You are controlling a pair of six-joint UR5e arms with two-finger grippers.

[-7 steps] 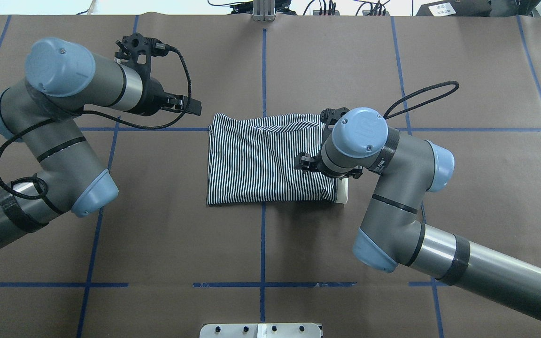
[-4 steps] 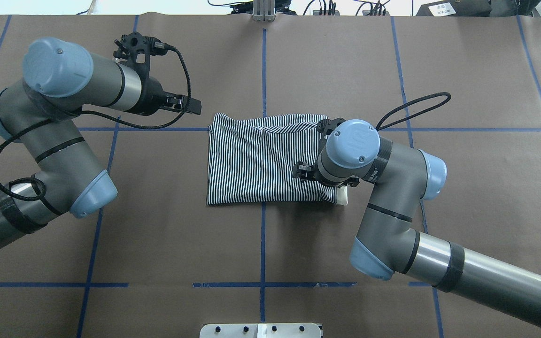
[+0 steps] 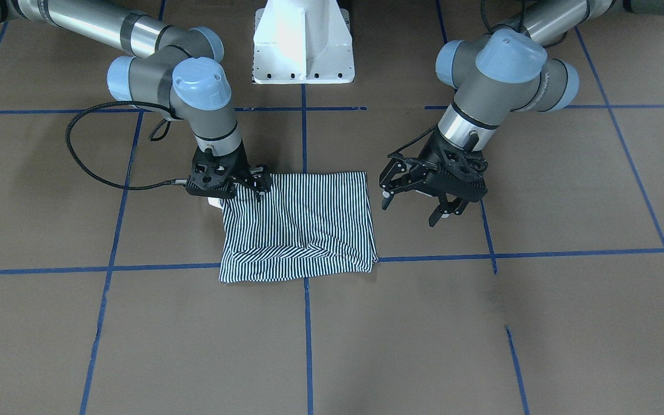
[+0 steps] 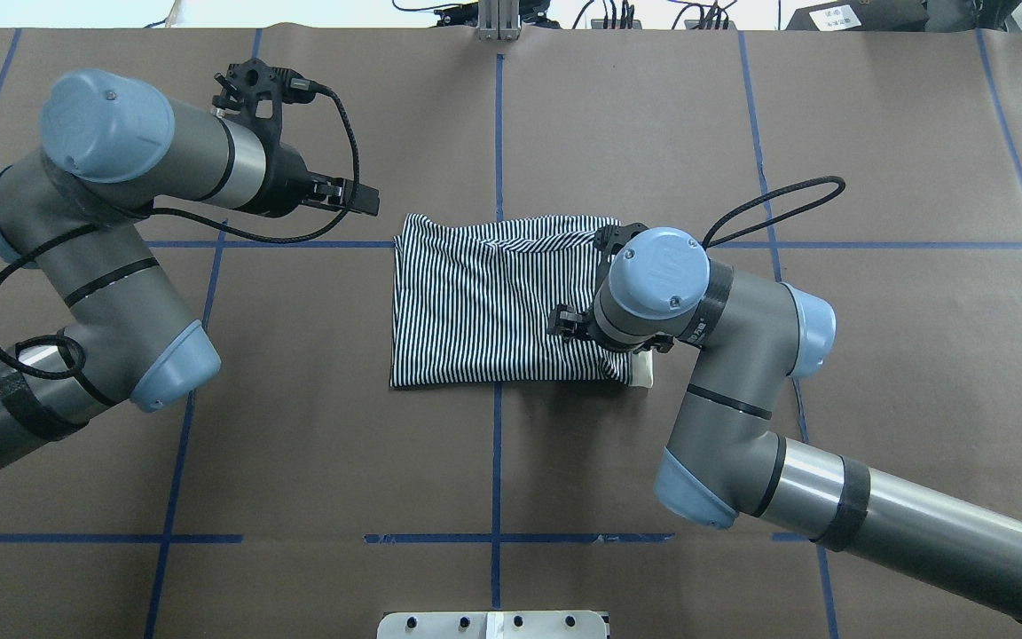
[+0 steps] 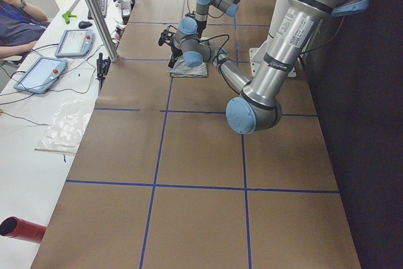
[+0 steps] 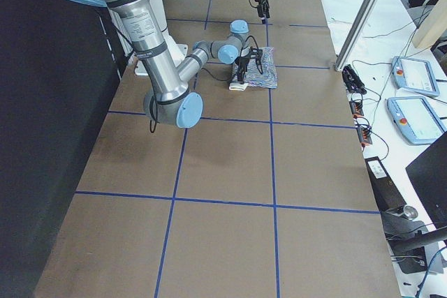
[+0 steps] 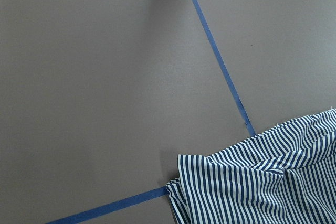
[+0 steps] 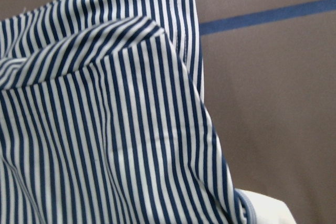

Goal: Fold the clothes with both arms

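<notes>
On brown paper [image 4: 298, 461], rectangular folded striped shirt [image 4: 475, 306]

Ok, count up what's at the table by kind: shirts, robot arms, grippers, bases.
shirt: 1
arms: 2 (left arm, right arm)
grippers: 2 (left gripper, right gripper)
base: 1
total: 6

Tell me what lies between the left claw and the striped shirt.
Nothing visible does. The open left claw hovers apart from the striped shirt, off its side edge, with only bare brown table between them.
</notes>
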